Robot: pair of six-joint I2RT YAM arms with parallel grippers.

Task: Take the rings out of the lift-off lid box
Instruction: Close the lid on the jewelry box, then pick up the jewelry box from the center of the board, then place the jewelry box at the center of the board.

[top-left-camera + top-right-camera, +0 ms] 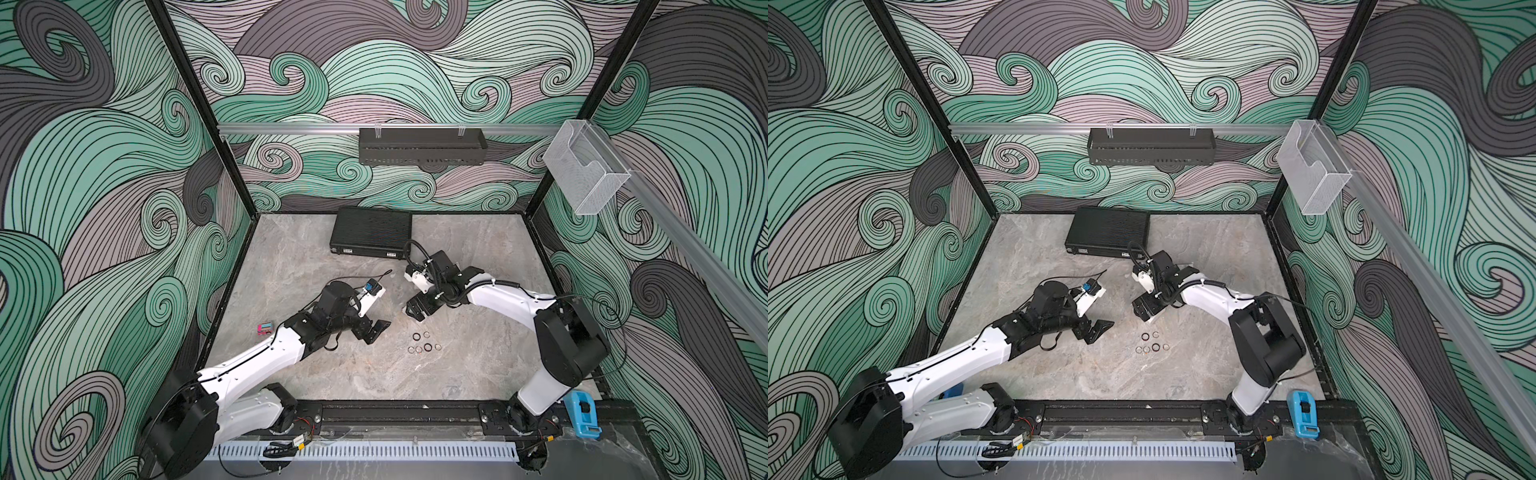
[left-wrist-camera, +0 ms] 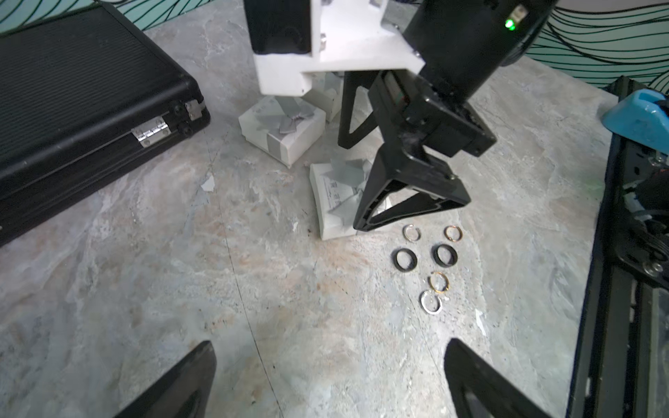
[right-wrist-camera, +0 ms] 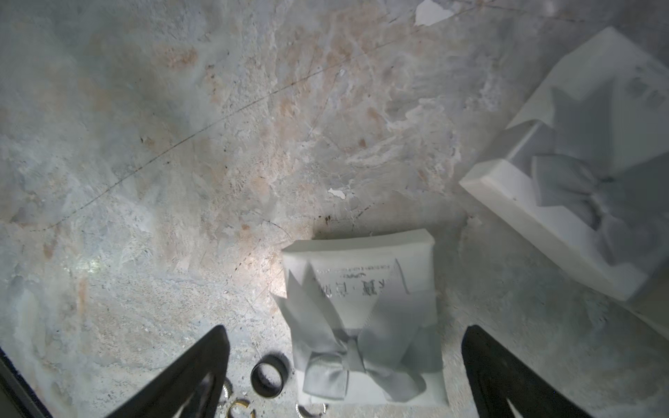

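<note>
Several rings [image 1: 428, 347] [image 1: 1155, 347] lie loose on the marble table, two black and the others thin and pale. In the left wrist view they show in pairs, with both black rings [image 2: 405, 260] in the middle pair. White box pieces with grey bows sit beside them: one [image 2: 282, 134] farther back, one [image 3: 365, 289] lying flat next to the rings. My right gripper [image 1: 415, 311] [image 3: 345, 336] hangs open over that flat piece, touching nothing. Left of the rings, my left gripper [image 1: 374, 331] [image 2: 331, 365] stands open over bare table.
A black ribbed case [image 1: 371, 232] [image 2: 83, 101] lies at the back of the table. A small pink and teal item [image 1: 265, 329] sits at the left edge. A blue tape dispenser [image 1: 584, 419] stands on the front rail at the right. A black wall tray [image 1: 422, 145] hangs behind.
</note>
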